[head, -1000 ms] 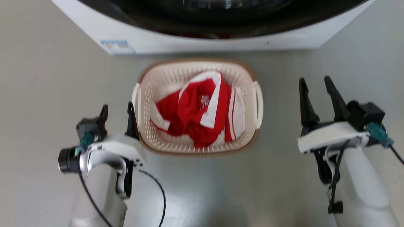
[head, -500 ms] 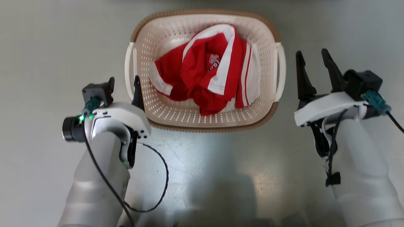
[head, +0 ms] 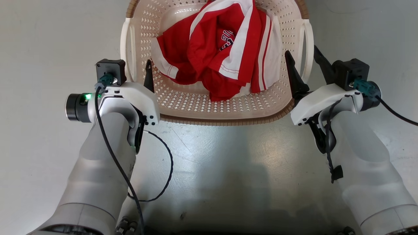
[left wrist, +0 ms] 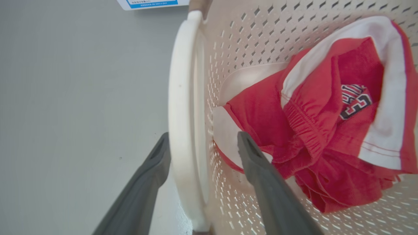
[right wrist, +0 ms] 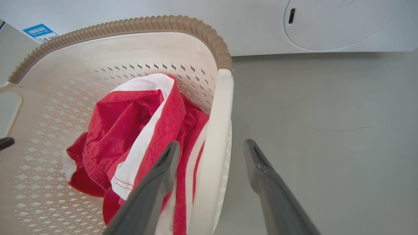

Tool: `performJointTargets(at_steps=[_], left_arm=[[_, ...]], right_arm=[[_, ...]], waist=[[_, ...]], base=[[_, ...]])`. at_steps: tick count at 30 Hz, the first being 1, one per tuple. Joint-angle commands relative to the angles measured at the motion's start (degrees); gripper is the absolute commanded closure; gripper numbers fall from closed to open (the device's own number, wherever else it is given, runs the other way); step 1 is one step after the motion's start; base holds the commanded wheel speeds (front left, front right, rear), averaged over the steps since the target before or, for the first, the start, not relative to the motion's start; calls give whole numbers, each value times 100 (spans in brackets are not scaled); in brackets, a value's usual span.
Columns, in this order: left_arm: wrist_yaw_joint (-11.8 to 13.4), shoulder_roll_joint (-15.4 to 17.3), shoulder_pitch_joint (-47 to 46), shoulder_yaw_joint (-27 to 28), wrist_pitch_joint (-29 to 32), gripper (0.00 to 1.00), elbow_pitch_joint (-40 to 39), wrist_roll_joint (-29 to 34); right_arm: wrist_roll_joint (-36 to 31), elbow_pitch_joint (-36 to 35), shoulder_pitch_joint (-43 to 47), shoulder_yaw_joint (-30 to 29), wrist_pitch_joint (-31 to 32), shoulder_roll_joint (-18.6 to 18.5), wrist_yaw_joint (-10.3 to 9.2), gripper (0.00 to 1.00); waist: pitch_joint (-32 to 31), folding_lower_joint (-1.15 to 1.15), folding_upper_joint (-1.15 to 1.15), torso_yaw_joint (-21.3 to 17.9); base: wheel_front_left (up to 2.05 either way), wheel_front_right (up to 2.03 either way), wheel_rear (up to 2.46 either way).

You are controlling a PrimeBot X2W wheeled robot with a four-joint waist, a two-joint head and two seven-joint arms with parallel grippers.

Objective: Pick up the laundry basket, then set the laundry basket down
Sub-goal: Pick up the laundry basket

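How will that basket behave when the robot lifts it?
The laundry basket looks like stiff plastic, so it should keep its shape. Holding only red-and-white clothing, it is probably light. Lifted by one handle alone, it might tip.

Obstructed, cropped and unreadable items.

Head view: the laundry basket (head: pixel 209 106) is cut off at its far end by the top edge. The left gripper (head: pixel 130 65) has its outer finger hidden behind the black wrist block (head: pixel 111 70). Lettering on the red garment (head: pixel 202 49) is folded over and illegible. Left wrist view: label (left wrist: pixel 152 3) cropped, print too small to read. Right wrist view: washing machine (right wrist: pixel 261 29) cropped at top; dark tip (right wrist: pixel 6 143) cut by the left edge, origin undetermined.
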Motion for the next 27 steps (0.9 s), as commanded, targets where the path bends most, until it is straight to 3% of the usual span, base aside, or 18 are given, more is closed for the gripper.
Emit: performJointTargets(at_steps=[1,5,8,10,11,12,13,14,15,16,17,18,27], left_arm=[[-49,166,30,62,-34,0,34,70],[-68,165,-84,4,-34,4,131,110],[-96,164,-102,-61,-34,62,185,65],[-105,163,-98,-115,-34,73,201,11],[-108,163,-94,-146,-34,77,205,-19],[-110,163,-91,-177,-34,84,210,-51],[-111,163,-85,-211,-34,90,212,-84],[-112,163,-75,-249,-34,93,210,-123],[-111,163,-65,-290,-34,97,208,-164],[-111,163,-65,-290,-34,97,208,-164],[-113,163,-54,-330,-34,100,209,-212],[-109,163,-42,-373,-34,100,207,-259],[-28,162,128,-836,-34,100,117,-767]], right_arm=[[88,28,111,187,-38,123,40,0],[269,298,-46,369,-38,123,40,0],[392,454,-141,491,-38,123,40,0],[430,547,-185,550,-38,123,40,0],[428,594,-213,560,-38,123,40,12],[396,650,-243,558,-38,123,40,42],[358,709,-268,568,-38,123,40,56],[337,763,-291,574,-38,123,40,65],[317,817,-317,569,-38,123,40,80],[317,817,-317,569,-38,123,40,80],[290,869,-345,555,-38,123,40,97],[258,919,-372,536,-38,123,40,100],[-75,1214,-416,313,-38,123,40,100]], waist=[[19,0,0,-1],[31,0,0,4],[5,0,0,7],[-12,0,0,6],[-20,0,0,8],[-28,0,0,10],[-37,0,0,16],[-46,0,0,23],[-55,0,0,32],[-55,0,0,32],[-64,0,0,40],[-74,0,0,47],[-279,0,0,86]], base=[[0,0,0],[0,0,0],[0,0,0],[0,0,0],[0,0,0],[0,0,0],[0,0,0],[0,0,0],[0,0,0],[0,0,0],[0,0,0],[0,0,0],[0,0,0]])
